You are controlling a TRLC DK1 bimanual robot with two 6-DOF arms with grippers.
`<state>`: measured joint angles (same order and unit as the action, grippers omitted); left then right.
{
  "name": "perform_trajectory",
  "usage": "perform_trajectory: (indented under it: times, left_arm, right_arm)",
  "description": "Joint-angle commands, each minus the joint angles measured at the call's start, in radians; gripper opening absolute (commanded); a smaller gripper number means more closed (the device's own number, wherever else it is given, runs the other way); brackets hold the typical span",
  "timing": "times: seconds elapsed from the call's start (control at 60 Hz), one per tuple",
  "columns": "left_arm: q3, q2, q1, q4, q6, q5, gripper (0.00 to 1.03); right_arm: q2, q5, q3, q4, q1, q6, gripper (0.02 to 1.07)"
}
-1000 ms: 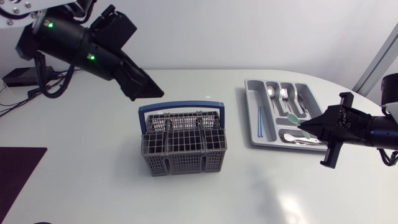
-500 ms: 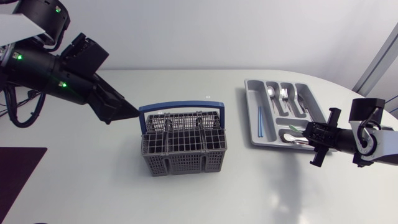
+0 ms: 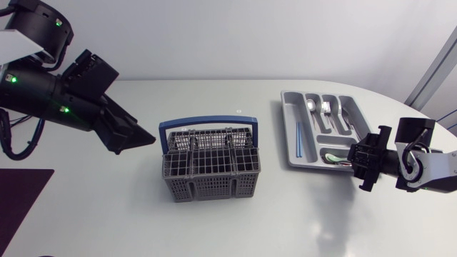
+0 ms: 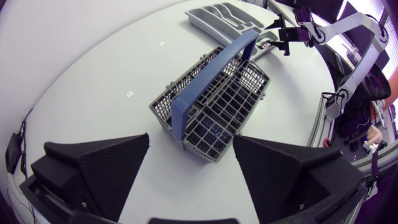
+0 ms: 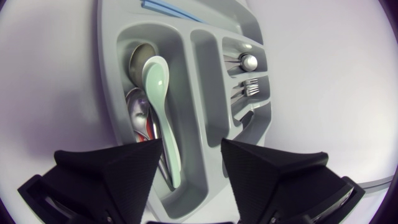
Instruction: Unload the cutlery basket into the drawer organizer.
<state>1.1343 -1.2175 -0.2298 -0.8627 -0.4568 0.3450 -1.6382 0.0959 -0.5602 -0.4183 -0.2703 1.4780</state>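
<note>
The grey cutlery basket (image 3: 211, 170) with a blue handle (image 3: 207, 125) stands mid-table; no cutlery shows in it. My left gripper (image 3: 136, 135) hangs open just left of it, and in the left wrist view the basket (image 4: 217, 106) lies ahead of the left gripper's (image 4: 191, 140) wide-spread fingers. The grey drawer organizer (image 3: 294, 103) sits at the right. My right gripper (image 3: 357, 160) is open at its near end. A pale green spoon (image 5: 158, 81) lies in the crosswise compartment on metal spoons (image 5: 138, 115), its handle in the gap of the right gripper (image 5: 191, 144).
Forks (image 5: 247, 87) and other metal cutlery fill the organizer's long slots, and thin blue sticks (image 3: 298, 139) lie in its left slot. A dark mat (image 3: 21, 200) covers the table's front left corner. Bare white tabletop lies in front of the basket.
My right gripper lowered to the organizer's near compartment and opened, leaving the green spoon in it. My left arm swung down and left to the basket's left side.
</note>
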Motion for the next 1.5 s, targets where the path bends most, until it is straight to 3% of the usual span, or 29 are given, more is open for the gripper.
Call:
perform_trajectory:
  times: [0.0, 0.183, 0.25, 0.333, 0.467, 0.517, 0.6, 0.683, 1.067, 1.483]
  left_arm:
    - [-0.039, 0.03, 0.007, -0.004, -0.028, -0.008, 0.99]
    - [-0.105, 0.092, -0.031, 0.007, -0.049, -0.006, 0.97]
    - [-0.136, 0.111, -0.045, 0.033, -0.043, -0.006, 0.93]
    - [-0.179, 0.125, -0.057, 0.08, -0.034, 0.0, 0.77]
    - [-0.232, 0.125, -0.083, 0.159, -0.005, 0.003, 0.38]
    - [-0.254, 0.124, -0.1, 0.198, 0.015, 0.015, 0.23]
    - [-0.28, 0.107, -0.128, 0.248, 0.037, 0.026, 0.1]
    - [-0.297, 0.079, -0.152, 0.294, 0.052, 0.026, 0.06]
    - [-0.355, -0.077, -0.171, 0.426, 0.055, 0.025, 0.06]
    - [-0.331, -0.168, -0.115, 0.487, 0.021, -0.006, 0.06]
  right_arm:
    - [0.058, -0.004, 0.031, 0.027, 0.005, 0.005, 1.03]
    - [0.34, 0.12, -0.029, 0.415, 0.1, -0.211, 1.03]
    - [0.429, 0.179, -0.049, 0.547, 0.16, -0.288, 0.98]
    - [0.488, 0.205, -0.06, 0.628, 0.279, -0.4, 0.79]
    - [0.494, 0.225, -0.078, 0.641, 0.468, -0.573, 0.23]
    - [0.48, 0.237, -0.092, 0.633, 0.519, -0.633, 0.1]
    - [0.443, 0.275, -0.127, 0.632, 0.594, -0.714, 0.07]
    - [0.411, 0.277, -0.147, 0.598, 0.658, -0.785, 0.07]
    - [0.244, 0.232, -0.161, 0.466, 0.796, -0.866, 0.07]
    - [0.182, 0.185, -0.201, 0.452, 0.83, -0.872, 0.07]
